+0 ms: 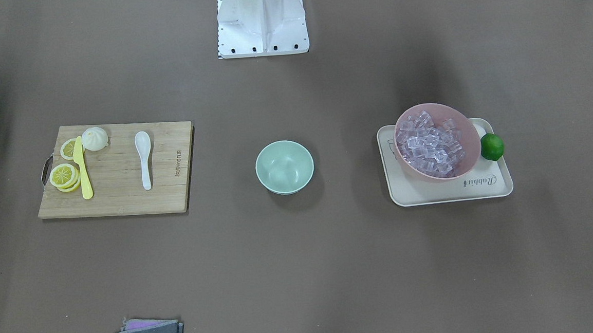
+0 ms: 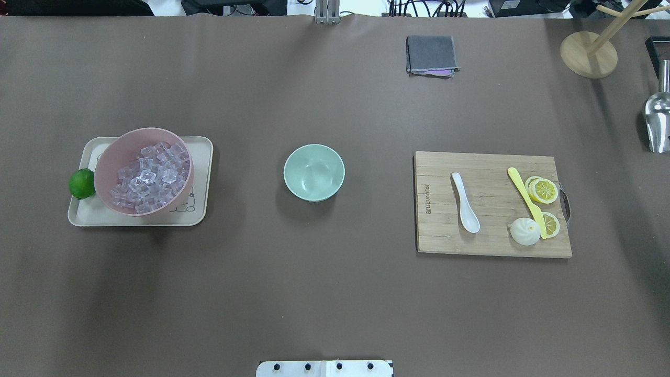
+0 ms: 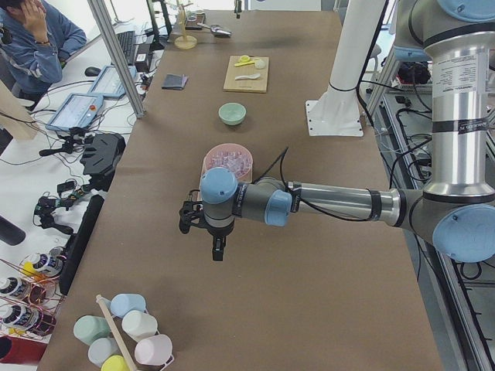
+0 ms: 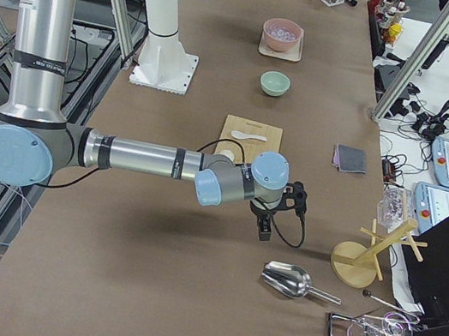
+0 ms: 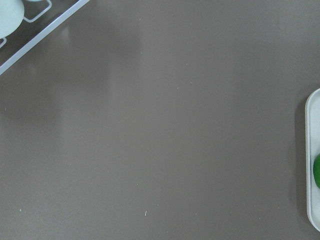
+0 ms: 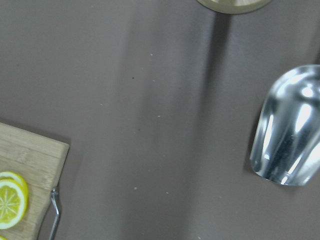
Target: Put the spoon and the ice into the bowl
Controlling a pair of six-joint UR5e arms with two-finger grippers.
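Note:
The white spoon [image 2: 465,209] [image 1: 143,158] lies on the wooden cutting board [image 2: 445,241], scoop toward the robot. The mint-green bowl [image 2: 314,172] [image 1: 284,166] stands empty at the table's middle. Several clear ice cubes [image 2: 152,175] [image 1: 431,145] fill the pink bowl [image 2: 118,154] on a cream tray [image 2: 201,157]. My left gripper [image 3: 219,249] hangs over bare table beyond the tray end. My right gripper [image 4: 264,230] hangs between the board and a metal scoop. Both show only in the side views, so I cannot tell if they are open or shut.
A yellow knife [image 2: 526,201], lemon slices [image 2: 544,190] and a white bun [image 2: 524,231] share the board. A lime [image 2: 82,183] sits on the tray's edge. A grey cloth [image 2: 431,55], a wooden stand [image 2: 588,54] and a metal scoop [image 2: 658,123] lie farther out.

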